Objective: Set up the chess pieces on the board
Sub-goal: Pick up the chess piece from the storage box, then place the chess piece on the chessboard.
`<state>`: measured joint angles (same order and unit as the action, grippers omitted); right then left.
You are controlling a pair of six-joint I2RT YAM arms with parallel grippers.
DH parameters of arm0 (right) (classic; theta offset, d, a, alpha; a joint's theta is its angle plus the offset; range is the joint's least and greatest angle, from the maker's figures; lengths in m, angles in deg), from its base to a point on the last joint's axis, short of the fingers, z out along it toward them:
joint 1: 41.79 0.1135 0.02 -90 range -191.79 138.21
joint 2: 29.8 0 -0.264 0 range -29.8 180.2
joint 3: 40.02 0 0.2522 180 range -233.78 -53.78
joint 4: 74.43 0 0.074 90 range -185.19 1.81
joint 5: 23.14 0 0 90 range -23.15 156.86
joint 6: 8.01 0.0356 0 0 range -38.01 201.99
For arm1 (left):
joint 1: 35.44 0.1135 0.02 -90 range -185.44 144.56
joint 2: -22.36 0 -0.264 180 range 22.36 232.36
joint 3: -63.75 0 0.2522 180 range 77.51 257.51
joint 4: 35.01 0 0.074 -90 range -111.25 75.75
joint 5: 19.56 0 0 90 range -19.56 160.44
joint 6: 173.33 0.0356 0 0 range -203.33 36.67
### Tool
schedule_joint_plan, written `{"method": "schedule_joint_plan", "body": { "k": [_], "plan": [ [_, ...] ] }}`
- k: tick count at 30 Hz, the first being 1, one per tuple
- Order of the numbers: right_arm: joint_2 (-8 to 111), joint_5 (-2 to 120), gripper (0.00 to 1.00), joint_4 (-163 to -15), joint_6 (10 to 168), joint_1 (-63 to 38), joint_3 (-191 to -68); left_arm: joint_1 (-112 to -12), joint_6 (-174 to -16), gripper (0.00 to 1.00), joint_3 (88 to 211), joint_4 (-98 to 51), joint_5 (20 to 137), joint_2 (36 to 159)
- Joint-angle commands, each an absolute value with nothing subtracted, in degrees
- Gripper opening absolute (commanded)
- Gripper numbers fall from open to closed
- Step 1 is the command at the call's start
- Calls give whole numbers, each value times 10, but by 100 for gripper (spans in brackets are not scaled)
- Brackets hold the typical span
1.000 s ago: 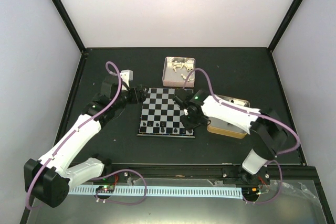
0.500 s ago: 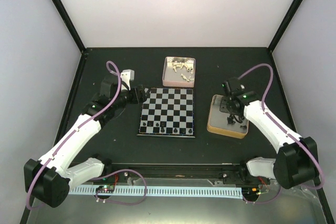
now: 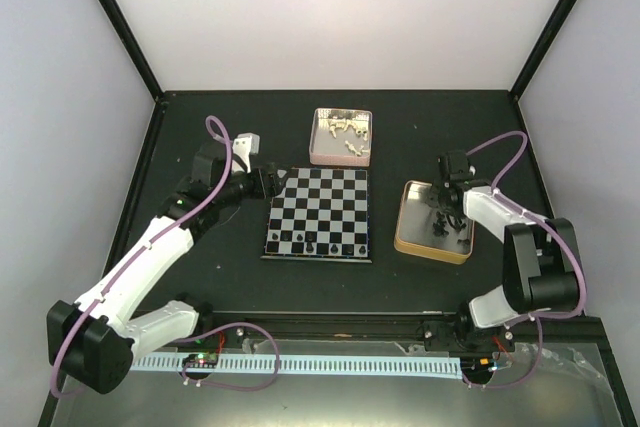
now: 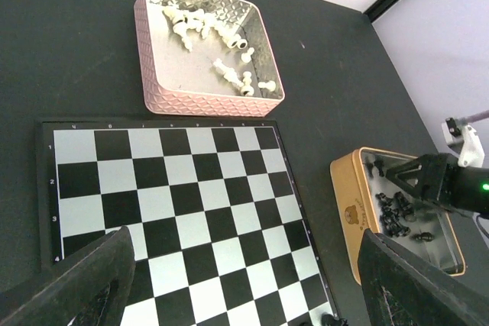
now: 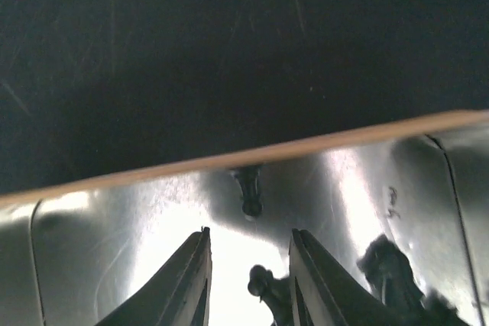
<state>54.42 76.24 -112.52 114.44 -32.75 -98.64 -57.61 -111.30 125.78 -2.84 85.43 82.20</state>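
Reaching down inside the gold tin (image 4: 350, 215), the right gripper (image 5: 248, 233) has its jaws a narrow way apart, and one black piece (image 5: 263, 286) stands between them. The piece seems nearer the right finger, though the wrist view's angle makes it hard to tell whether they touch. Just ahead of the fingertips rises the tin's shiny wall, topped by its gold rim (image 5: 306, 145), so little room is left forward; past the rim lies bare dark table (image 5: 229, 36). More black pieces (image 5: 390, 265) bunch to this gripper's right.

The left gripper (image 4: 246, 265) hangs over one corner of the board (image 4: 183, 204) with its jaws spread wide and nothing between them. The checks run out ahead of it and to its right, free of pieces there. Beyond the board's far edge, across a thin strip of table, sits the pink tin (image 4: 153, 89) with the white pieces (image 4: 214, 43) heaped inside. The gold tin lies off to this gripper's right, apart from the board's edge. A few black figures (image 3: 330, 246) stand along the board edge nearest the arm bases.
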Motion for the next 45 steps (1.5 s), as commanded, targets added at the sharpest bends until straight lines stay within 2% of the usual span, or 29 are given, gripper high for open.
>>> {"method": "schedule_joint_plan", "body": {
  "k": [1,15,22,26,32,39,45],
  "plan": [
    [573,762,29,-1054,1166,-340,-985,-572,-1115,82,1273,-40,869,825],
    [636,753,19,-1030,1160,-353,-1002,-572,-1117,82,1280,-42,881,832],
    [632,742,4,-1043,1149,-354,-1009,-572,-1116,82,1282,-41,886,830],
    [581,707,1,-1064,1138,-353,-993,-572,-1115,82,1281,-47,905,829],
    [465,565,1,-1066,1103,-352,-952,-572,-1134,82,1275,-92,987,844],
    [376,254,1,-937,1070,-309,-916,-580,-1235,82,1247,-249,1168,887],
    [360,151,1,-871,1063,-222,-948,-613,-1285,82,1242,-349,1235,915]
  ]
}}
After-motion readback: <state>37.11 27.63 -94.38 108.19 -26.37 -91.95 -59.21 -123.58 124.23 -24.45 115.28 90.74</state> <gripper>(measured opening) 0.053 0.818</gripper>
